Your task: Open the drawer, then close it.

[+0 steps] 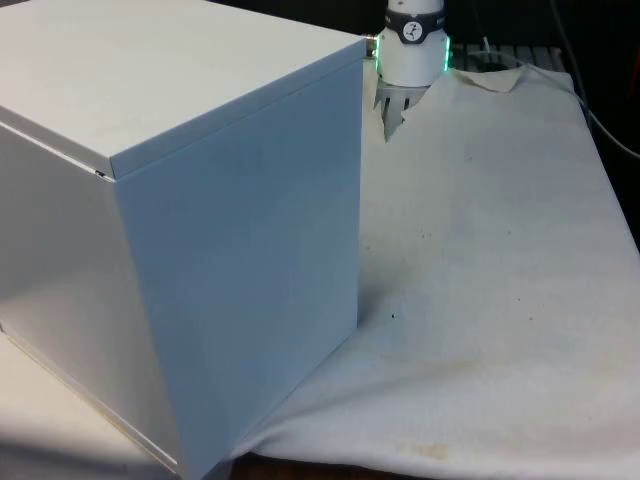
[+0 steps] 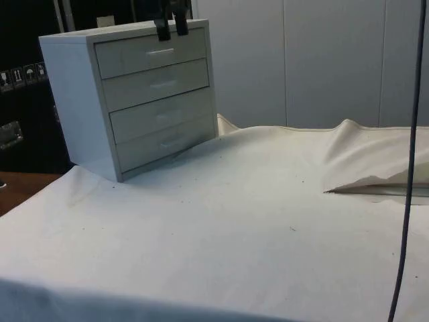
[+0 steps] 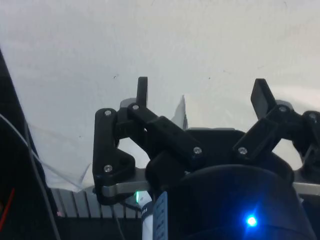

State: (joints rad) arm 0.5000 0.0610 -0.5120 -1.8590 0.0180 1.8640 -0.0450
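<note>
The chest of drawers [image 2: 137, 97] is standing at the left in the side view, on the white cloth [image 2: 255, 221], its four drawer fronts facing the open table and all sitting flush, so the opening is not yet begun. The gripper [image 2: 171, 27] is hanging high over the open cloth, clear of the top drawer [image 2: 151, 51] and its small pale handle [image 2: 161, 51]. To do this step well, the fingers should be coming down level with that handle, one either side of it, closing firmly, then pulling straight out along the drawer's run, not slantwise. The arm is reaching in from above, fingers [image 3: 142, 92] pointing down and standing apart, gripping nothing, in the wrist view over bare cloth
</note>
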